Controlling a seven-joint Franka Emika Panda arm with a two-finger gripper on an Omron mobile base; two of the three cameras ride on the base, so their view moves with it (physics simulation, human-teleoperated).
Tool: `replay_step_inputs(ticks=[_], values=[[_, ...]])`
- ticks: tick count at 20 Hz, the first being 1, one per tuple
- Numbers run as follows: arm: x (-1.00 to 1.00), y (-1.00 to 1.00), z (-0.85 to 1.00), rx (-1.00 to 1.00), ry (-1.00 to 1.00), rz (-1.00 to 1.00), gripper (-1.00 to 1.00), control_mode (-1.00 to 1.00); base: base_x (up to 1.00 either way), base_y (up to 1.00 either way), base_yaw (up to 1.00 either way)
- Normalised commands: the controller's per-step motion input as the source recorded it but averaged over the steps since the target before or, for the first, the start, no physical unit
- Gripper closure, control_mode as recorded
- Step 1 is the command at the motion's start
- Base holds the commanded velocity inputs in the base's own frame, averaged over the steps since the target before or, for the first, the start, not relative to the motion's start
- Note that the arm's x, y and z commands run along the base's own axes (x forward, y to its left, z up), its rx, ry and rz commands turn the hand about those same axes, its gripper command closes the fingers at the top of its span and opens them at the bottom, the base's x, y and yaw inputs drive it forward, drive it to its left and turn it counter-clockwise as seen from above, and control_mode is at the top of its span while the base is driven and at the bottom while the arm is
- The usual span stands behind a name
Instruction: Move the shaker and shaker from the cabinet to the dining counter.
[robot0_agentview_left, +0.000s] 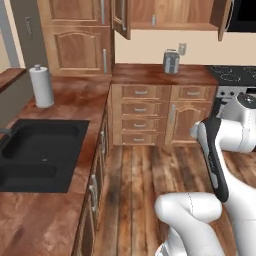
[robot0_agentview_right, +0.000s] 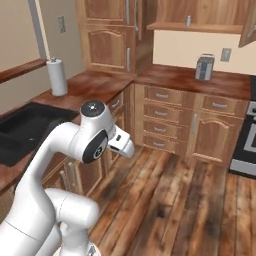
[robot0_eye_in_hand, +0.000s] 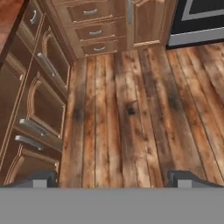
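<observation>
The robot stands well back on the plank floor (robot0_eye_in_hand: 131, 109), and the open cabinet (robot0_agentview_left: 170, 22) is across the room above the countertop (robot0_agentview_left: 160, 74) that carries the grey toaster (robot0_agentview_left: 171, 61). One shaker (robot0_agentview_left: 153, 20) stands upright on the cabinet shelf, a small grey cylinder also seen in the right base view at (robot0_agentview_right: 188, 20); a second shaker cannot be made out from here. The cabinet doors hang open to either side, so the shelf is reachable once the base comes near. The arm is folded close to the body, its hand turned down toward the floor. In the hand view the tool (robot0_eye_in_hand: 113, 179) shows its two dark fingertips (robot0_eye_in_hand: 41, 179) set wide apart at the bottom corners, with nothing between them but floorboards, so it is fully spread and holds nothing. The step in hand appears to be the approach to the cabinet, before any grasp; the task seems barely begun. The next move likely calls for driving the base forward toward the drawer units (robot0_agentview_left: 140, 115) below the shelf, then raising the arm high and levelling the hand so the fingers can straddle the shaker from the front. The shelf is high and the shaker small, so the reach will probably need care not to knock it over.
</observation>
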Motion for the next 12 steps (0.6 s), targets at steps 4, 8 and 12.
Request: replay_step_inputs(ticks=[4,8,12], values=[[0.0,0.0,0.0,0.0,0.0,0.0,-1.0,1.0,0.7,-0.32,0.09],[0.0,0.0,0.0,0.0,0.0,0.0,-1.0,1.0,0.69,-0.37,0.05],[0.0,0.0,0.0,0.0,0.0,0.0,-1.0,1.0,0.66,-0.34,0.05]])
